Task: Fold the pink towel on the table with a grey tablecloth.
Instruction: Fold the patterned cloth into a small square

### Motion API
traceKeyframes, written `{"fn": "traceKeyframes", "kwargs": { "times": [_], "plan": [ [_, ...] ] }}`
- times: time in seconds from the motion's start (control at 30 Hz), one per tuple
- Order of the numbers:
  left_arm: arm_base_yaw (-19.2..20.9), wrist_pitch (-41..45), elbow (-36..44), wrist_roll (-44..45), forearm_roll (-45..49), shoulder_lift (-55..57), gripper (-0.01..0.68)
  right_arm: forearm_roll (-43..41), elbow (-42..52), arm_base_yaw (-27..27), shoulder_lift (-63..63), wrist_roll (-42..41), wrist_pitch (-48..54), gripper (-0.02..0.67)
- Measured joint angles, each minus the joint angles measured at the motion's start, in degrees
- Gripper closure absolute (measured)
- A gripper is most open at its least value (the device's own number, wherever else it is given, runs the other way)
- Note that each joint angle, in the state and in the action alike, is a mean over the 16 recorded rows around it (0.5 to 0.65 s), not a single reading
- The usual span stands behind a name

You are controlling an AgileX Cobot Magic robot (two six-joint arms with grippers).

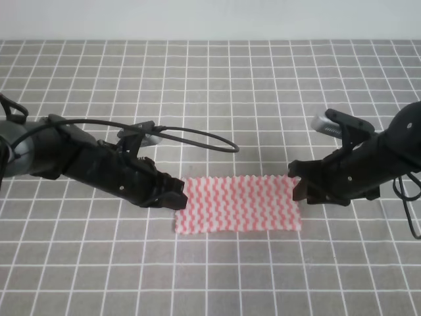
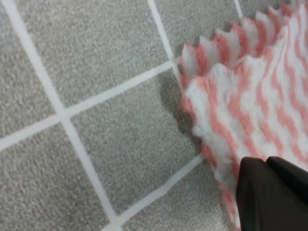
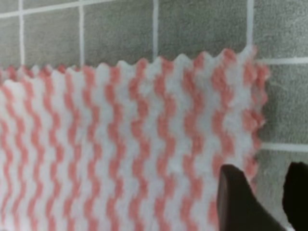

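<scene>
While the pink towel lies flat on the table with a grey tablecloth, somewhat toward the near edge and well clear of both side edges, each arm has its tool at one short end of the cloth. The left gripper sits at the towel's left edge, and the left wrist view shows a second scalloped layer peeking out beneath the top one at that corner, so the cloth may already be doubled there. Two dark fingertips show close together in that view, resting over the towel's margin; whether the jaws are spread or pinching the cloth I cannot tell. The right gripper is at the far right corner. Its two fingers stand apart with a gap between them, one over the towel and one beyond its scalloped right edge, so it straddles the edge without clamping it.

The main risk is an uneven grab: if the right side closes on only the thin fringe, the cloth could slip out on the lift and the fold would land skewed. If the left side catches one layer only, the layers could slide apart. A low pull could also drag the towel instead of folding it.

Bare tablecloth surrounds the towel, widest toward the far edge.
</scene>
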Motion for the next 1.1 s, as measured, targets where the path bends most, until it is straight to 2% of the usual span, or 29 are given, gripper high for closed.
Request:
{"fn": "traceKeyframes", "kwargs": {
  "times": [0.63, 1.1],
  "plan": [
    [0.00, 0.34, 0.00, -0.05, 0.00, 0.00, 0.676, 8.10, 0.00, 0.00, 2.71, -6.97, -2.22, 0.441],
    [0.00, 0.60, 0.00, -0.05, -0.04, 0.00, 0.676, 9.42, -0.08, -0.03, 4.28, -7.65, -2.72, 0.441]
  ]
}}
